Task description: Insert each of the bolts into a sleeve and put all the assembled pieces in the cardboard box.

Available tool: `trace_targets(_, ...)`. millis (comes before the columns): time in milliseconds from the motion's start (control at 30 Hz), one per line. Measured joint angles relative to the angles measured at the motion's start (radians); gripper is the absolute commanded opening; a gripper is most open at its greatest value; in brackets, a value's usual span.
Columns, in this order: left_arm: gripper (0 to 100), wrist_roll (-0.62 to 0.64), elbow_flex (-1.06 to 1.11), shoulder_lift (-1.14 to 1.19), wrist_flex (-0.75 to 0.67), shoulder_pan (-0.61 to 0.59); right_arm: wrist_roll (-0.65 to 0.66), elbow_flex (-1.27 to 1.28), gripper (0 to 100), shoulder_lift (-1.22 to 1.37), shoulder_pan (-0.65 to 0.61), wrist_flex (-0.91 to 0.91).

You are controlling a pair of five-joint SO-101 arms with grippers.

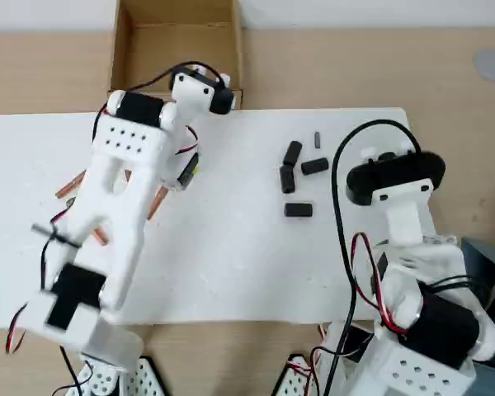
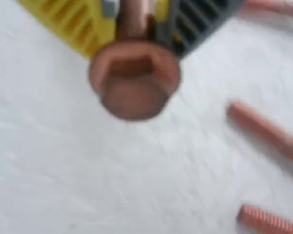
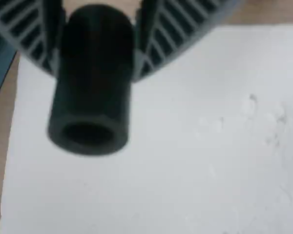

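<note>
While each of my grippers holds one part: I judge the task barely begun, at the first joining.
Left gripper [image 2: 134, 22]: clamped on a copper bolt [image 2: 134, 80]. The head faces the camera in the upper middle of the wrist picture, with one yellow and one dark jaw pressing the shank from either side.
Right gripper [image 3: 97, 34]: clamped on a black sleeve [image 3: 90, 97], its open bore toward the camera, in the upper left of that picture.
Held pair: the two are well apart and not yet joined. My left arm is over the left part of the white sheet [image 1: 231, 264] in the high view, my right arm at its right edge.
Loose bolts [image 2: 266, 131]: several lie on the sheet beside my left gripper. In the high view they are at centre left, partly hidden under my arm.
Loose sleeves [image 1: 298, 209]: four lie near each other on the sheet, right of centre in the upper half. A thin dark piece [image 1: 318, 140] lies just above them, and I cannot tell what it is.
Box [image 1: 120, 49]: at the top of the high view, left of centre, just past the far edge of the sheet. The part inside the frame holds no assembled piece.
Done: nothing that I can see.
Left: bring this bolt to this sleeve and slide it in, repeat for every loose pair, then carry each finished piece to the box.
</note>
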Motion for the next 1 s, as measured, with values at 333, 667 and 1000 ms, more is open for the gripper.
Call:
trace_targets(333, 0, 0.215, 0.215, -0.468, 0.058, -0.002, -0.092, -0.005, 0.9, -0.114, -0.003, 0.012)
trace_targets(667, 0, 0.230, 0.726, -1.157, -0.157, -0.029, -0.258, 0.242, 0.9, -0.319, -0.098, -0.186)
trace_targets(1000, 0, 0.549, 1.106, -1.726, -0.384, -0.130, -0.486, 0.448, 0.9, -0.448, -0.423, -0.334)
